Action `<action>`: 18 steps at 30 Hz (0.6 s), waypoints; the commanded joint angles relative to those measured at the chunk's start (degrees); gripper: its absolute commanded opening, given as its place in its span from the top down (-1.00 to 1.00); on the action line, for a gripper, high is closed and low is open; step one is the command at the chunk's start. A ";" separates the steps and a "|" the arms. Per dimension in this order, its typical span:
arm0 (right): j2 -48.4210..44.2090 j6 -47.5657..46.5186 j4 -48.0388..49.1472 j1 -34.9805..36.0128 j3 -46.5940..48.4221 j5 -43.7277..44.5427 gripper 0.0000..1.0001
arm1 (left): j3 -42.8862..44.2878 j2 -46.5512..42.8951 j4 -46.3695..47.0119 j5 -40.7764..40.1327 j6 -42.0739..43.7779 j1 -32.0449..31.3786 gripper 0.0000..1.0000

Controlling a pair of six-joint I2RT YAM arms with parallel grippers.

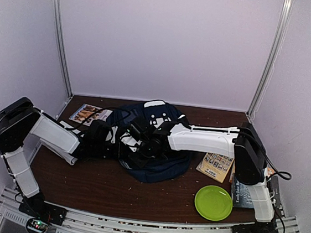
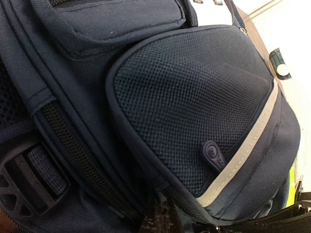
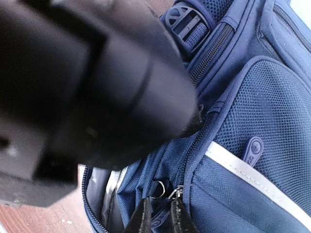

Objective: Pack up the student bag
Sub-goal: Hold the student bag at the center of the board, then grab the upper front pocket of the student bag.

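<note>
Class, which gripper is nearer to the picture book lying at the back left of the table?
Left. The left gripper is at the student bag's left side, just right of the picture book; the right gripper is farther right, over the bag's middle.

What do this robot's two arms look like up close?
The left arm and right arm have white boxy shells with black joints. Thin black cables trail from them. The right gripper has slim black fingers. Small lights glow on the bases.
</note>
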 commanded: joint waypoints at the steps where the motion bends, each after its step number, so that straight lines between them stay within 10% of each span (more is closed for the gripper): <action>1: 0.51 -0.92 -3.70 -1.23 -3.01 5.35 0.75 | -0.48 0.72 1.54 1.05 -0.57 0.88 1.00; 12: -7.59 -0.36 -3.67 -1.24 -6.40 1.44 0.96 | -0.26 2.15 1.96 1.58 -0.43 1.09 1.00; 18: -4.40 0.57 -3.85 -1.13 -4.66 -2.56 0.62 | -0.19 2.23 1.97 2.15 -0.42 1.11 1.00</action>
